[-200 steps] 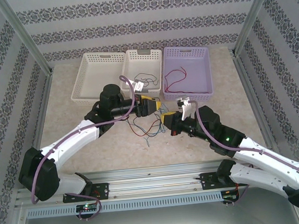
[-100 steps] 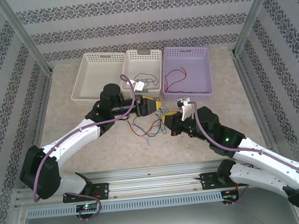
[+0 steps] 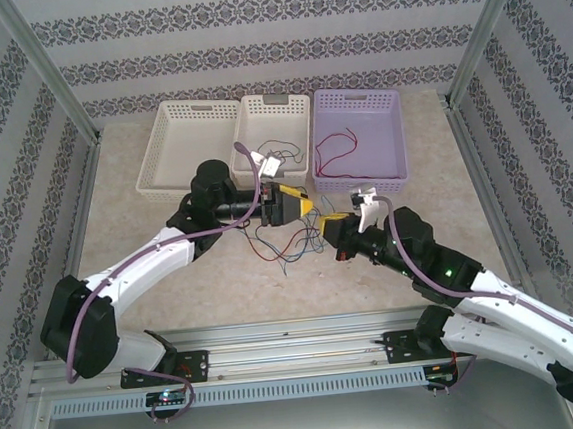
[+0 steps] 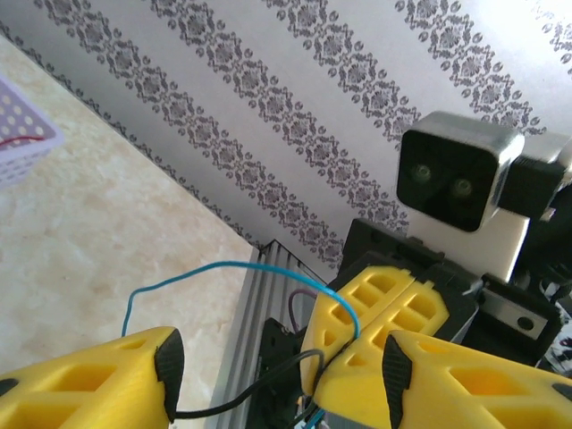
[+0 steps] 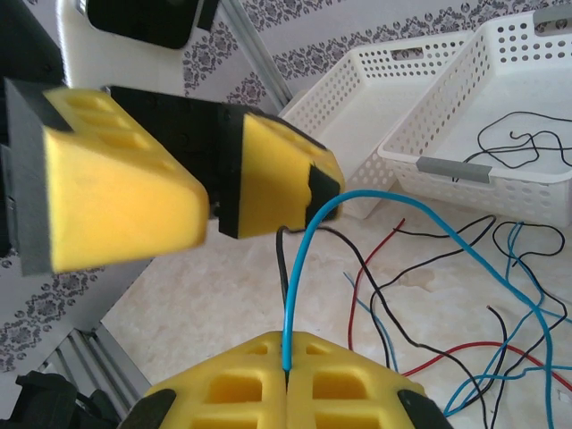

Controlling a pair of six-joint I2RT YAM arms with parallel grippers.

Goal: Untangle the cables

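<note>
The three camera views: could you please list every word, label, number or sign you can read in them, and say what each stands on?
No readable text in any of the views.
Grey tab on the middle basket: blank, as far as can be seen.
Wallpaper: ornament only, no letters.
Green light on the right arm: a lamp, not a sign.

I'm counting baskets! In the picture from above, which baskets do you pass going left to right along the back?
white basket on the left → white basket in the middle → lilac basket with a red cable inside
</note>
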